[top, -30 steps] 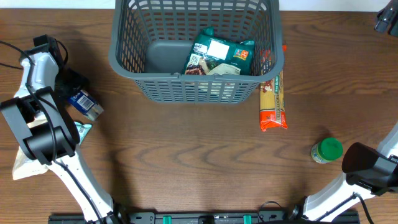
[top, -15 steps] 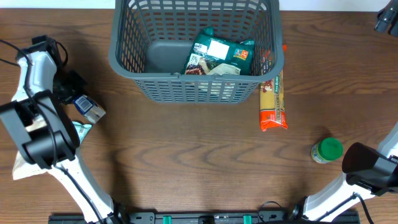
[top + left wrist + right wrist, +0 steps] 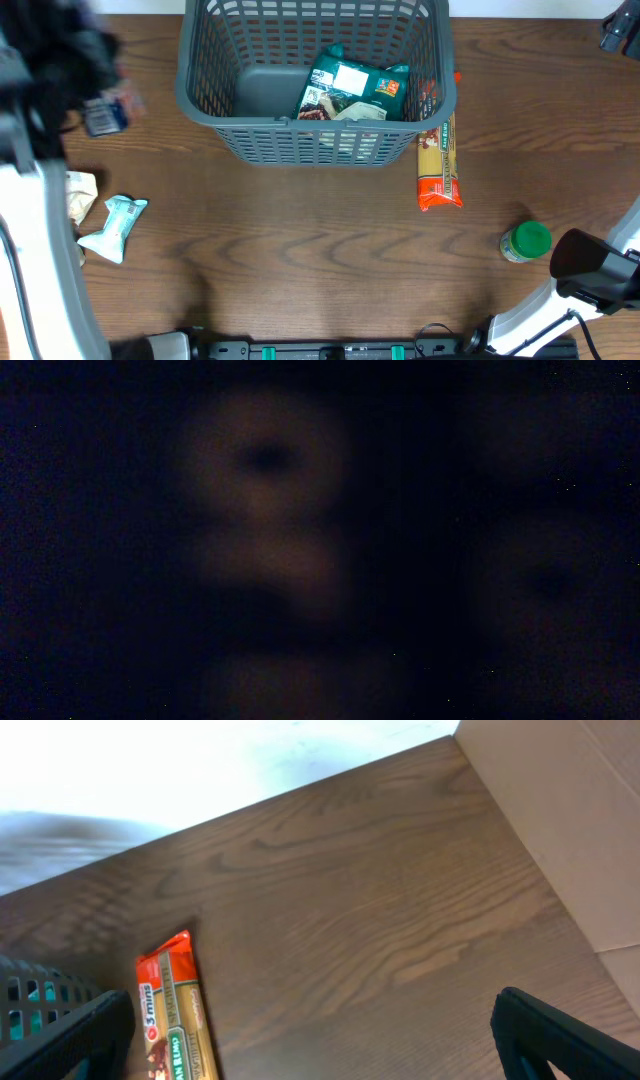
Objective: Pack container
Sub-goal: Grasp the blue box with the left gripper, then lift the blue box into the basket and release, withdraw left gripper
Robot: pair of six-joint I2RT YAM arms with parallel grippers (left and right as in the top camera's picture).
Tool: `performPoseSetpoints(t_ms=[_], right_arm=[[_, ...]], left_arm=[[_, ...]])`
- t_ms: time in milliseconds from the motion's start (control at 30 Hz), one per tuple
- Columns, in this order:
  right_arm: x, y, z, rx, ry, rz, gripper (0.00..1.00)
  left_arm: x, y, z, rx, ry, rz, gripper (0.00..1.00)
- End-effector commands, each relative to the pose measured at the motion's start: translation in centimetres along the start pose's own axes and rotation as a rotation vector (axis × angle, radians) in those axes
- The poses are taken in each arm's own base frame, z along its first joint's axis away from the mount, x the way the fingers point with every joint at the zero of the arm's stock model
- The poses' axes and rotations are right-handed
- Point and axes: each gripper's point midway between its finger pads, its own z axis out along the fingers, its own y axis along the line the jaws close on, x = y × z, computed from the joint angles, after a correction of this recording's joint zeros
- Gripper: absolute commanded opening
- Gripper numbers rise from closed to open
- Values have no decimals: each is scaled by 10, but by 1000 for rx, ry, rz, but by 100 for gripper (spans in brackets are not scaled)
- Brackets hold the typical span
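The container [image 3: 300, 148] sits mid-desk at the far edge, with a green packet [image 3: 350, 85] inside against its right wall. An orange pasta packet [image 3: 438, 165] lies just beside that wall, and a green-lidded jar [image 3: 526, 241] stands near the right edge. My left gripper [image 3: 98, 85], blurred near the far left corner, looks clamped on a small blue packet [image 3: 103, 114], so I judge this the carry step. Next I must clear the rim, then release over bare floor. My right gripper [image 3: 310, 1045] gapes empty.

Overhead looks straight down from far; my right wrist view shares the pasta packet [image 3: 172, 1015], between my claw's fingers, nearer the left one.
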Motion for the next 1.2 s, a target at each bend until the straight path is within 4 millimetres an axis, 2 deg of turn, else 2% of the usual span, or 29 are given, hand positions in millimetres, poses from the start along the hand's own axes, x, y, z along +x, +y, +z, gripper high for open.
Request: performPoseSetpoints(t_ms=[0,67,167,333,400,600,833,1033,1167], right_arm=[[1,-1,1,-10,6,-21,99],[1,-1,1,-10,6,-21,99],[2,-1,1,-10,7,-20,99],[3,-1,1,-10,13,-20,99],[3,-1,1,-10,13,-21,99],[4,-1,1,-10,16,-20,99],[5,-1,1,-10,22,-20,99],[6,-1,1,-10,23,-20,99],[5,-1,1,-10,23,-20,99]], left_arm=[[-17,-53,-20,85,-96,410,6],[-23,-80,-25,133,-149,533,6],[-23,-118,-19,200,-192,760,6],[-12,-167,11,336,-240,1099,6],[-7,-183,32,394,-261,1199,6],[2,-201,102,420,-227,1213,6],[51,-210,173,493,-67,1210,6],[92,-212,216,542,51,1208,6],[113,-212,234,563,113,1192,17]])
